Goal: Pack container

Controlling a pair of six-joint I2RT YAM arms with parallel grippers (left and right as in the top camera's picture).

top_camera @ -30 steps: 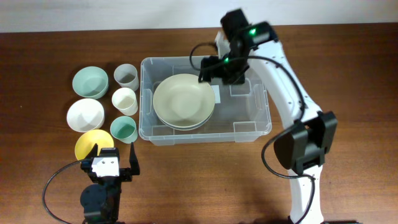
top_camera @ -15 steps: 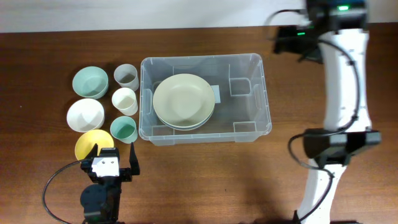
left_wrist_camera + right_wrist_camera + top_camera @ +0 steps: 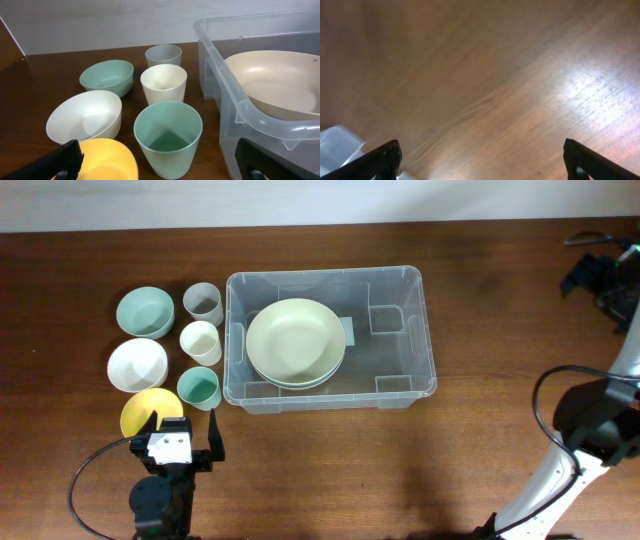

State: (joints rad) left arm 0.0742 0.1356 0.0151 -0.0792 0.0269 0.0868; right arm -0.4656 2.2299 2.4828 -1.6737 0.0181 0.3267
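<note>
The container [image 3: 429,330], a large clear plastic tub, stands mid-table and holds stacked cream plates [image 3: 296,342]. It also shows in the left wrist view [image 3: 235,107] with the plates [image 3: 280,85] inside. My left gripper [image 3: 185,438] is open and empty at the front left, just in front of the yellow bowl [image 3: 145,410] and the teal cup [image 3: 198,388]. In its wrist view the left gripper [image 3: 162,165] has its jaws wide apart, either side of the teal cup [image 3: 168,127]. My right gripper [image 3: 598,278] is at the far right edge, well away from the container. In its wrist view the right gripper [image 3: 482,162] is open over bare wood.
Left of the container stand a green bowl [image 3: 143,311], a white bowl [image 3: 137,364], a grey cup [image 3: 202,302] and a cream cup [image 3: 200,341]. The right arm's base [image 3: 590,420] is at the right front. A blurred pale shape [image 3: 337,145] shows at the lower left of the right wrist view.
My right arm has swung from over the container's back edge out to the far right edge of the table. The left arm and all dishes have not moved.
</note>
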